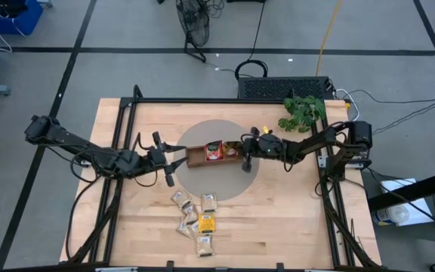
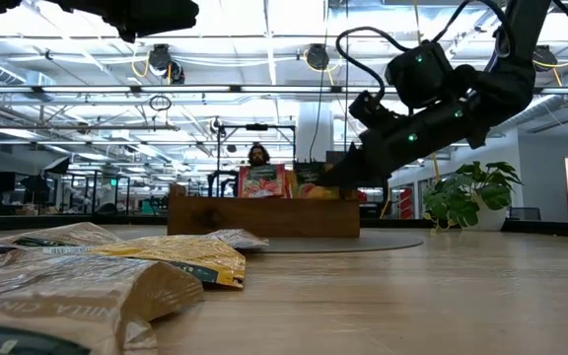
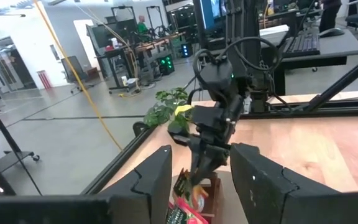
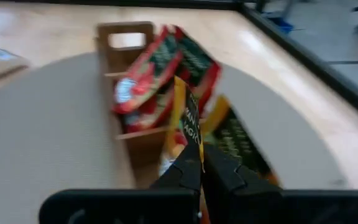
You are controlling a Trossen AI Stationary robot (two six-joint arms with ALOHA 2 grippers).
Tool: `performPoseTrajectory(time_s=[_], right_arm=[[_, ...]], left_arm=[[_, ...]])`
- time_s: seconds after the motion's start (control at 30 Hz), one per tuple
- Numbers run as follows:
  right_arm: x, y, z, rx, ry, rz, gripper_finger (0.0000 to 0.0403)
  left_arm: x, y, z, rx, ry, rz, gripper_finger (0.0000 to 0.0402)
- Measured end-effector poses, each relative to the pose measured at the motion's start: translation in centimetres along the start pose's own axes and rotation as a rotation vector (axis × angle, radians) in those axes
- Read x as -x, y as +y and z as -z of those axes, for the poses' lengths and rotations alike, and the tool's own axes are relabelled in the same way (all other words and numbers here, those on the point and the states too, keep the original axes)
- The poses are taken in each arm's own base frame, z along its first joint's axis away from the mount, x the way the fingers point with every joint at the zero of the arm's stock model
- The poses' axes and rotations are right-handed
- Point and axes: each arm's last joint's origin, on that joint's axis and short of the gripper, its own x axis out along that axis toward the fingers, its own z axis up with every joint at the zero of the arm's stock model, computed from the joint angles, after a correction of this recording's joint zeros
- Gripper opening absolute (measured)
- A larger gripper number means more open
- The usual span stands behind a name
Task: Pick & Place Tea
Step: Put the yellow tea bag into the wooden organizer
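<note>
The long brown wooden tray [image 1: 202,156] lies on a grey round mat at the table's middle. Red tea sachets [image 4: 146,78] stand in its middle compartment, and yellow ones [image 4: 238,143] are in its right-end compartment. My right gripper [image 4: 199,167] reaches in from the table's right over that right end [image 1: 242,153], shut on a yellow tea sachet [image 4: 188,118]. My left gripper [image 1: 171,161] stands open just off the tray's left end, nothing between its fingers [image 3: 157,183]. Several loose sachets [image 1: 196,217] lie flat on the wood nearer the table's front edge. My right gripper pinches the yellow sachet by its near edge [image 4: 196,148] between its two fingertips. The fingers come from the table's right, slanting a little downward. The sachet stands on edge and points away from the fingers over the tray's right compartment. Whether its lower edge rests there cannot be told.
A potted green plant [image 1: 303,112] stands at the table's far right. A black frame [image 1: 202,100] runs round the tabletop. The loose sachets [image 2: 156,261] lie between the tray and the front edge. Beyond the table there are workbenches, and a person [image 2: 257,156] is behind the tray.
</note>
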Motion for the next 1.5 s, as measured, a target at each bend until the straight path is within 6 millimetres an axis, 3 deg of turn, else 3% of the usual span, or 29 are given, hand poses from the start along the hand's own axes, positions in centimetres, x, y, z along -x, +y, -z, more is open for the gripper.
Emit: performPoseTrajectory(time_s=[0.1, 0.37, 0.8, 1.1, 1.23, 1.33, 1.43, 1.5], right_arm=[[0.0, -0.1, 0.0, 0.035, 0.007, 0.074, 0.0], [0.0, 0.0, 0.0, 0.014, 0.012, 0.076, 0.001], [0.1, 0.3, -0.9, -0.016, -0.085, 0.074, 0.0109], [0.4, 2.1, -1.9, 0.009, -0.185, -0.01, 0.0136], [0.8, 4.1, -2.2, 0.073, -0.222, -0.196, 0.0136], [0.9, 4.9, -2.1, 0.038, -0.194, -0.222, 0.0125], [0.1, 4.7, -2.8, 0.104, 0.013, -0.191, 0.0077], [-0.5, 4.5, -4.9, 0.215, 0.191, -0.156, 0.0027]], left_arm=[[0.0, 0.0, 0.0, 0.001, 0.001, -0.001, 0.0166], [0.0, 0.0, 0.0, 0.0, 0.001, 0.0, 0.0166], [0.0, 0.0, 0.0, 0.001, 0.001, 0.0, 0.0166], [0.0, -0.1, 0.5, 0.001, 0.04, 0.037, 0.0166], [0.1, -0.5, 1.0, -0.03, 0.074, 0.137, 0.0166], [0.1, -0.6, 1.0, -0.02, 0.073, 0.167, 0.0166], [0.1, -0.6, 0.9, -0.014, 0.069, 0.166, 0.0166], [0.1, -0.6, 0.9, -0.016, 0.065, 0.165, 0.0166]])
